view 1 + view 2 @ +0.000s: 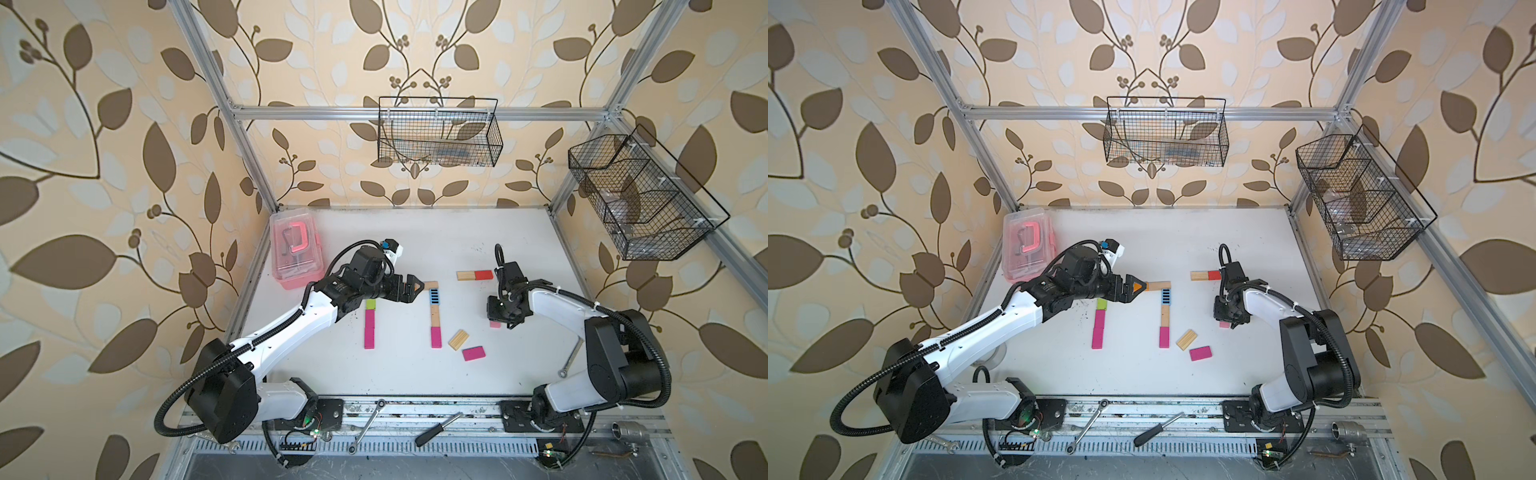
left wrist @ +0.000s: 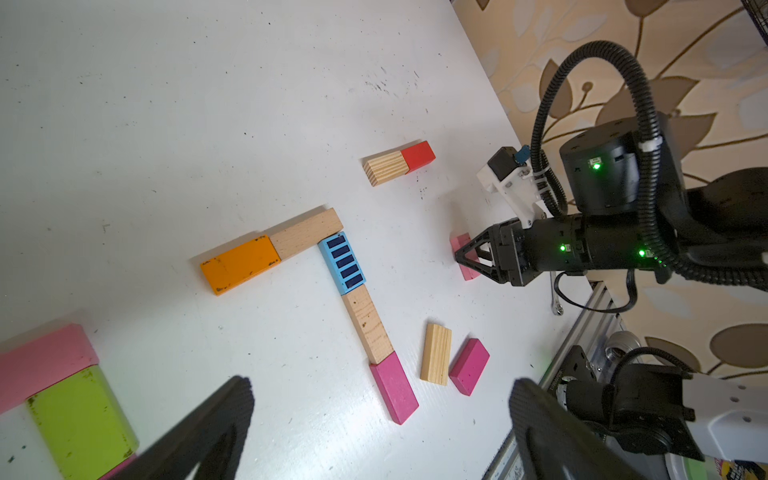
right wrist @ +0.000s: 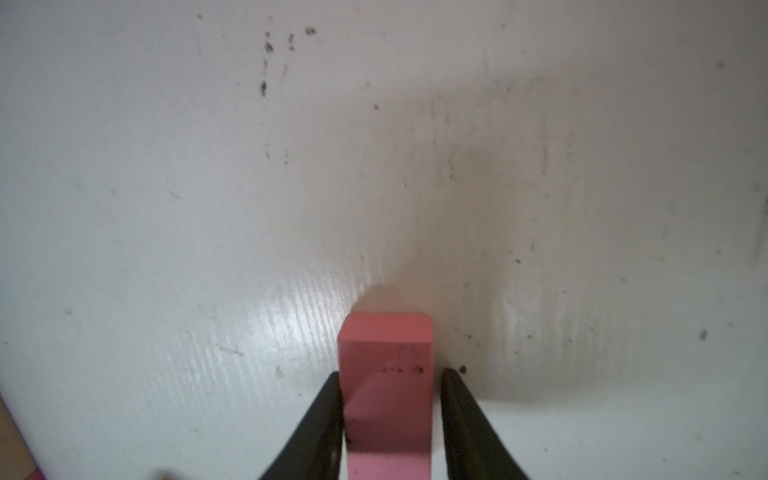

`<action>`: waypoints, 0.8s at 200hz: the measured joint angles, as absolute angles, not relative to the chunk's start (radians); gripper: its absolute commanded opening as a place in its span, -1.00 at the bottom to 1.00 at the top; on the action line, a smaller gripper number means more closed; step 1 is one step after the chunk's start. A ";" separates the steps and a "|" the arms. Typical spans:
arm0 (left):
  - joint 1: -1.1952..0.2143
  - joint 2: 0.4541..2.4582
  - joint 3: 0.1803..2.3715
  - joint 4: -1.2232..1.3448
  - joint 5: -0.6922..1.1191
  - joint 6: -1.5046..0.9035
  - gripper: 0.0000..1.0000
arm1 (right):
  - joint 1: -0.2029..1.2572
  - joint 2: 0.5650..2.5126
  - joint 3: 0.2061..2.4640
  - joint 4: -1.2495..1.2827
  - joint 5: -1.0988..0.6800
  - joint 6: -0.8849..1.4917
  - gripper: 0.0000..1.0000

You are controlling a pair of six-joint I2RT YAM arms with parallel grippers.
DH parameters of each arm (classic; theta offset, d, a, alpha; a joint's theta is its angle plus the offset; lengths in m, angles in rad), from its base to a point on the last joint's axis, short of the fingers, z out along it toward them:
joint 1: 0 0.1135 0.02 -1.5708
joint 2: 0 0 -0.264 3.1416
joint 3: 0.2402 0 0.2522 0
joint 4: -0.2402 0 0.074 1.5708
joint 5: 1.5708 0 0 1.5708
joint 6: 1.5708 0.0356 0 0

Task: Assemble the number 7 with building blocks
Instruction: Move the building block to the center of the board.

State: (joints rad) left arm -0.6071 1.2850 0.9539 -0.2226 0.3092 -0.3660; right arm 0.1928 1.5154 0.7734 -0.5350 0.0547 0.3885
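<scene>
Right gripper [image 3: 390,376] points down at the white table [image 2: 166,124] with its two black, tapering fingers on either side of a pink block [image 3: 384,332]. One finger touches the block's side and the other sits just beside it with a sliver of gap, so I cannot tell whether the block is actually clamped. The block is a smooth, matte painted slab with softly rounded edges. It lies a short way from the nearest blocks, on the right side of the table. Left gripper [image 1: 417,287] has its fingers spread wide, holding nothing, above the orange block [image 2: 239,264]. That glossy, chipped piece lies end to end with a plain wood block [image 2: 307,232] to form a bar. From the bar's far end a stem runs down through a blue block with black stripes [image 2: 341,262], a wood block [image 2: 368,324] and a magenta block [image 2: 394,386], each touching the next. Just beside the stem's foot lie a ridged wood block [image 2: 435,353] and a loose magenta block [image 2: 469,365]. A grained wood block [image 2: 384,168] and a red block [image 2: 417,156] lie together beyond the bar.
</scene>
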 measured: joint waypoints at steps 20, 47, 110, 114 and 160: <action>-0.607 1.285 0.954 -0.223 0.308 -0.366 0.98 | 0.196 1.534 0.793 -0.542 0.070 0.381 -0.46; -0.607 1.285 0.954 -0.223 0.305 -0.365 0.98 | 0.165 1.583 0.846 -0.548 0.065 0.350 -0.57; -0.607 1.285 0.954 -0.226 0.294 -0.360 0.98 | 0.089 1.768 1.079 -0.591 0.022 0.218 -0.62; -0.607 1.285 0.954 -0.227 0.292 -0.359 0.98 | 0.089 1.776 1.090 -0.595 0.018 0.210 -0.62; -0.607 1.285 0.954 -0.241 0.278 -0.344 0.98 | 0.088 1.804 1.129 -0.637 0.003 0.155 -0.58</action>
